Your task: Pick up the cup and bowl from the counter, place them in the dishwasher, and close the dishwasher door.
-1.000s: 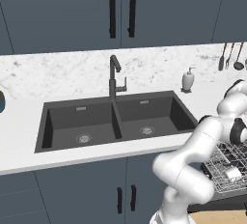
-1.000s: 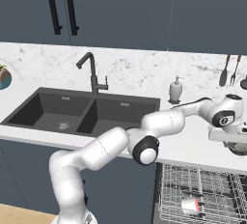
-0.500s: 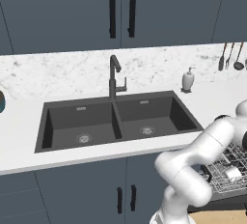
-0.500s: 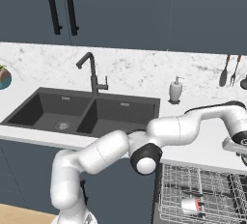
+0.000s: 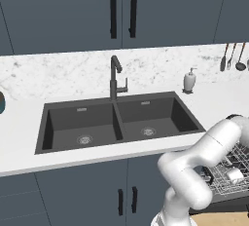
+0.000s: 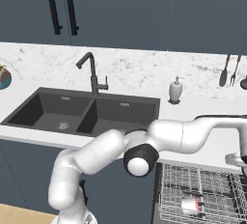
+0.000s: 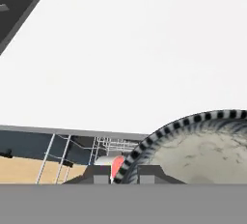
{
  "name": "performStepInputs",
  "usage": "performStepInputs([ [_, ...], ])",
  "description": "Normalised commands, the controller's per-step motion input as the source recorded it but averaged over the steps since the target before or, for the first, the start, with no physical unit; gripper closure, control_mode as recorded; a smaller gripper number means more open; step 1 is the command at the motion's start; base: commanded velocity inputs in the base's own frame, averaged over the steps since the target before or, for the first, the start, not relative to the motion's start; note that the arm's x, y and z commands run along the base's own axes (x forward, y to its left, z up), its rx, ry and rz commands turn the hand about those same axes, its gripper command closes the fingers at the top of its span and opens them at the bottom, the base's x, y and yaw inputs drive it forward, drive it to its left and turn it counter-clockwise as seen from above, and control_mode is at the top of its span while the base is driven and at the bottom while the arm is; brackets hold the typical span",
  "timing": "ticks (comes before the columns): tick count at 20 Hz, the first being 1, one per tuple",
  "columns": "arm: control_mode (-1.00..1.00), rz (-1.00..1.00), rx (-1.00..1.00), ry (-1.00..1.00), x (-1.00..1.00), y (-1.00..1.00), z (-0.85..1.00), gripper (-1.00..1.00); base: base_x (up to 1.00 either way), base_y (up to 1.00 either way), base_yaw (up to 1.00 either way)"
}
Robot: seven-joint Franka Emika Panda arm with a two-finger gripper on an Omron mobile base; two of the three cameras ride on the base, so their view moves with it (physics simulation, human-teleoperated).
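Note:
My gripper (image 7: 124,174) is shut on the rim of the bowl (image 7: 202,150), which is grey inside with a black-and-white striped edge. In the right base view the arm reaches to the right edge, and the bowl (image 6: 236,160) hangs just past the counter's front edge (image 6: 202,156), above the dishwasher's pulled-out wire rack (image 6: 212,189). The cup (image 6: 190,204), white with red, lies in that rack; the same cup (image 5: 234,174) shows in the left base view and the cup (image 7: 107,162) peeks out beside the bowl's rim. The dishwasher door is mostly hidden beneath the rack (image 5: 224,178).
A dark double sink (image 5: 116,120) with a black faucet (image 5: 115,76) is set in the white counter. A soap dispenser (image 6: 175,91) stands to the right of it. Utensils (image 6: 230,71) hang on the back wall. Slate-blue cabinets (image 5: 121,198) run below the counter.
The arm has swung right and down, carrying the bowl from above the counter out past its front edge, over the rack. The grip on the bowl is unchanged.

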Motion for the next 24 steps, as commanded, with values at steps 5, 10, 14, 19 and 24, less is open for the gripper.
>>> performStepInputs([
  [5, -1.0, 0.0, 0.0, -0.2, 0.0, 0.87, -0.24, 1.0, 0.0, 0.0, 0.0],
  [10, -1.0, 0.0, 0.0, -0.05, -0.27, 0.24, -0.25, 1.0, 0.0, 0.0, 0.0],
  [14, -1.0, 0.0, 0.0, 0.0, -0.24, 0.0, -0.47, 1.0, 0.0, 0.0, 0.0],
  [19, -1.0, 0.0, 0.0, 0.0, -0.13, 0.0, -0.48, 1.0, 0.0, 0.0, 0.0],
  [24, -1.0, 0.0, 0.0, 0.0, -0.02, 0.0, -0.49, 1.0, 0.0, 0.0, 0.0],
])
